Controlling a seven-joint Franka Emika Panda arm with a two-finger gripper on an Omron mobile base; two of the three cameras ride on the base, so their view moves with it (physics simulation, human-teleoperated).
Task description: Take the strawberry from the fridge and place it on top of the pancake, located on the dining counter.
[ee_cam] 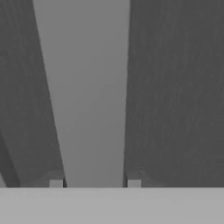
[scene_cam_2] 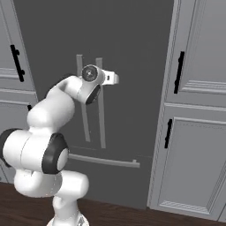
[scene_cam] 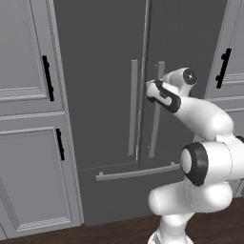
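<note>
A tall dark grey fridge (scene_cam: 105, 95) fills the middle of the left base view, the left French door shut and the right one slightly ajar, with light grey panelled cabinets (scene_cam: 28, 119) and their black handles (scene_cam: 46, 77) down the left edge and another cabinet at the upper right. Two long pale grey bar handles stand side by side near the centre seam: the left-door handle (scene_cam: 133, 107) and the right-door handle (scene_cam: 156, 124). A horizontal drawer handle (scene_cam: 138, 171) runs below them, above a dark wood floor (scene_cam: 109, 231).

The white arm rises from the lower right of that view and reaches up to the right-door handle, the tool (scene_cam: 153, 90) right at the bar, about a third of the way down.

In the hand view, the pale bar (ee_cam: 87, 96) runs from top to bottom between the two fingertips (ee_cam: 55, 183) (small squared tips at the lower edge), one on each side. Whether they press the bar cannot be told.
</note>
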